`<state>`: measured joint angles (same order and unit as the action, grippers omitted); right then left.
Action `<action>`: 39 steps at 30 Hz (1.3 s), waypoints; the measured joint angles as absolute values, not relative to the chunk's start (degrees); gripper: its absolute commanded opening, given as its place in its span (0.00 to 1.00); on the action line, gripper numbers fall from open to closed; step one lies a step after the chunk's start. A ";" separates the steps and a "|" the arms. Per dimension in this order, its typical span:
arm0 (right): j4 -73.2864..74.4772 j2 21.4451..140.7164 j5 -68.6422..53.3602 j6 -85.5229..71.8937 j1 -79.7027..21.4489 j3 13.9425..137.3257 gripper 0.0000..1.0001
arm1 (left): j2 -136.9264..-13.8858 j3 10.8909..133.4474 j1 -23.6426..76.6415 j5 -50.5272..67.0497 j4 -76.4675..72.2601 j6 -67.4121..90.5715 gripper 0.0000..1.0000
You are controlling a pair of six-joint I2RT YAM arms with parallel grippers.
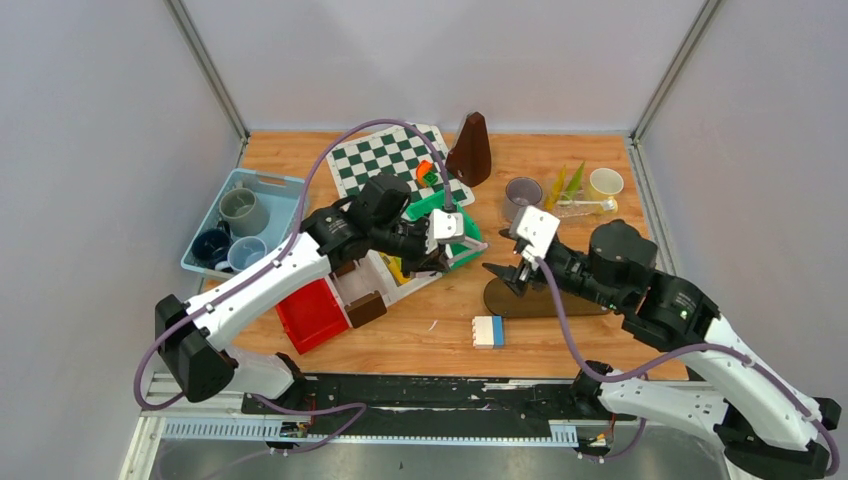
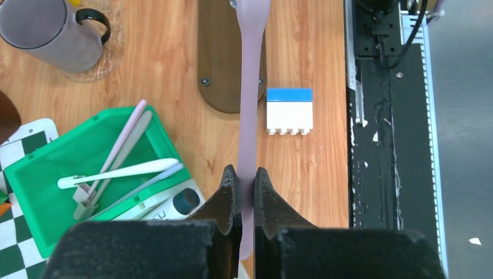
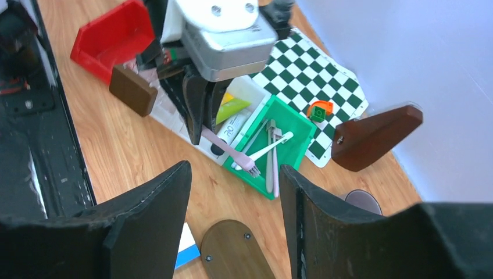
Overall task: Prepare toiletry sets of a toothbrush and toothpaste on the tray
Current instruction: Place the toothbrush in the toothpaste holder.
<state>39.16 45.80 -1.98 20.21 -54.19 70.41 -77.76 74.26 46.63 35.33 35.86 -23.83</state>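
Your left gripper (image 2: 245,176) is clamped on the lilac toothbrush (image 2: 249,99), which runs straight out ahead of the jaws. Left of them sits the green bin (image 2: 35,174) holding more brushes, and ahead to the right a blue-and-white block (image 2: 289,110). Only the right wrist view shows the bristle end, beyond your right gripper (image 3: 235,170), whose jaws are parted and empty. Only the top view shows the pale yellow mug (image 1: 605,183), far off.

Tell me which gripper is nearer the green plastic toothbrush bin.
Left. The left gripper hangs beside the green bin; the right gripper sits apart, over the brown oval wooden board.
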 measured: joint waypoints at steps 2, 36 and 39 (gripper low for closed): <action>39.33 46.52 -3.55 23.22 -54.19 69.45 0.53 | -77.91 74.81 46.63 35.70 36.99 -24.56 0.00; 43.40 51.79 -12.97 38.98 -54.13 67.44 0.00 | -79.15 79.35 46.63 38.39 49.43 -34.30 0.31; 44.38 52.05 -13.10 39.11 -54.17 67.44 0.00 | -79.24 79.35 46.63 37.69 49.25 -34.41 0.59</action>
